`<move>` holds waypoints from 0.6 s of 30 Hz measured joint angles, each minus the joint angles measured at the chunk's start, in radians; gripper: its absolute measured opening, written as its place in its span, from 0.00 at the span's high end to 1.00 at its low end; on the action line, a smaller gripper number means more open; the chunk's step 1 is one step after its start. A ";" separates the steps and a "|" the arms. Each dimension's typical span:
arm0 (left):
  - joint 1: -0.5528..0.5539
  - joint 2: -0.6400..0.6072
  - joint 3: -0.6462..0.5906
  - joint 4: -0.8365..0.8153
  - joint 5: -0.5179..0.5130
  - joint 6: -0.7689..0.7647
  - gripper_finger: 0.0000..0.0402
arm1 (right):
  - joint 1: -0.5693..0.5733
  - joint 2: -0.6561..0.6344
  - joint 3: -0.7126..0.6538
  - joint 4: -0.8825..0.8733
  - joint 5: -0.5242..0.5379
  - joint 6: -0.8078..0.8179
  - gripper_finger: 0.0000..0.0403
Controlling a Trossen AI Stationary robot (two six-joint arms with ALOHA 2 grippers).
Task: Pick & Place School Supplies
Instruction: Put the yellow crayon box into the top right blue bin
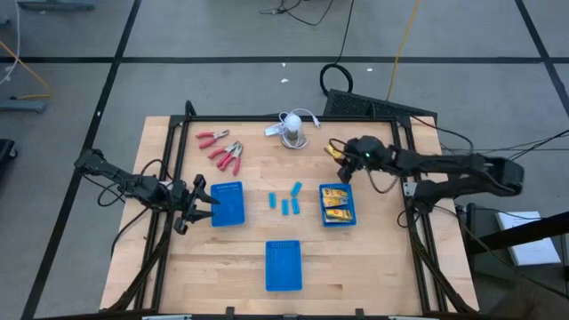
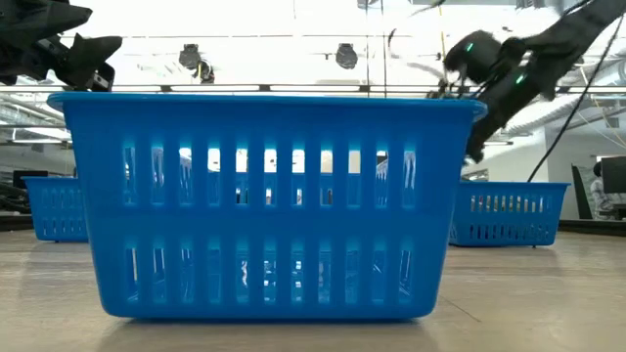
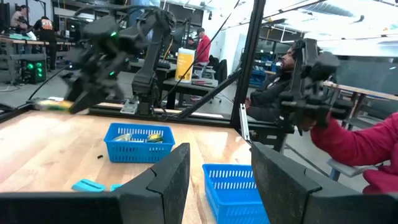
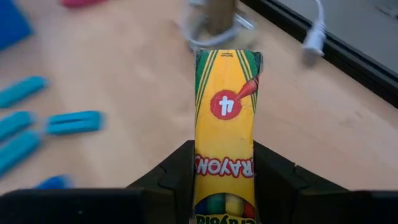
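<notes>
My right gripper (image 1: 338, 152) is over the far right of the table, shut on a yellow crayon box (image 4: 225, 112). Below it, a blue basket (image 1: 338, 220) holds more yellow boxes (image 1: 335, 203). Several light-blue blocks (image 1: 284, 201) lie on the wood at mid-table. Red-handled pliers (image 1: 222, 151) lie at the far left. My left gripper (image 3: 219, 186) is open at the left edge, beside a second blue basket (image 1: 229, 204), touching nothing. My right gripper pinches the crayon box by its two long narrow sides (image 4: 202, 171), near one end, between its two fingers (image 4: 174, 177). The fingers slant down from the table's right side and lie along the box. The box sticks out past the fingertips, lifted clear of the table.
A third blue basket (image 1: 284, 265) stands near the front edge. A white round object with a cable (image 1: 293, 130) sits at the far middle, just beyond the held box. Dark frame posts (image 1: 404, 169) run along both table sides. A person (image 3: 360, 146) sits beyond the table.
</notes>
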 joint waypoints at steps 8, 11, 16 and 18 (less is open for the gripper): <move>0.000 0.000 0.000 0.000 0.000 0.000 0.57 | 0.242 -0.234 -0.034 -0.069 0.002 0.073 0.70; 0.000 0.000 0.000 0.000 0.000 0.000 0.57 | 0.319 -0.276 -0.085 -0.021 0.001 0.072 0.70; 0.000 0.000 0.000 0.000 0.000 0.000 0.57 | 0.399 -0.320 -0.219 0.064 0.002 0.043 0.70; 0.000 0.000 0.000 0.000 0.000 0.000 0.57 | 0.410 -0.330 -0.285 0.139 0.003 0.031 0.70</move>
